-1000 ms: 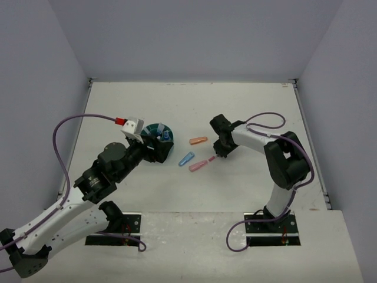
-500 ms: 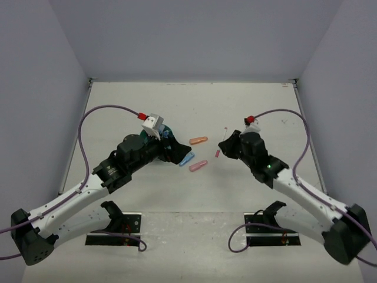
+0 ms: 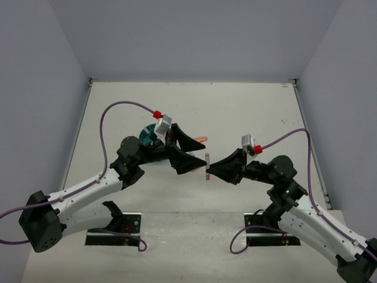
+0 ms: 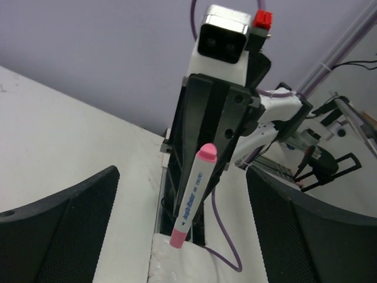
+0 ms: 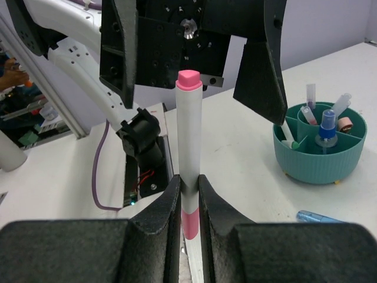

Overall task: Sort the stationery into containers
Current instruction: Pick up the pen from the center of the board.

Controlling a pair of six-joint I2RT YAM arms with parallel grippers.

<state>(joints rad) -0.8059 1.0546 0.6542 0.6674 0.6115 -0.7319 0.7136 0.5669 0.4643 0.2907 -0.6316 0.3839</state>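
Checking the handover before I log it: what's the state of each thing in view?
right end effector, shut on pink-capped marker
pink-capped marker, held clear of table
left end effector, open, jaws either side of marker, not touching
teal organizer, on table, partly filled
blue-capped bottle, standing in organizer
blue marker, lying on table
orange marker, on table, partly hidden

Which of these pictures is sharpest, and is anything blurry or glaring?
Top view: evenly lit, soft shadows, no glare. Left wrist view: pen crisp, left gripper's fingers dark and soft. Right wrist view: right gripper's fingers blurred, teal organizer clear.
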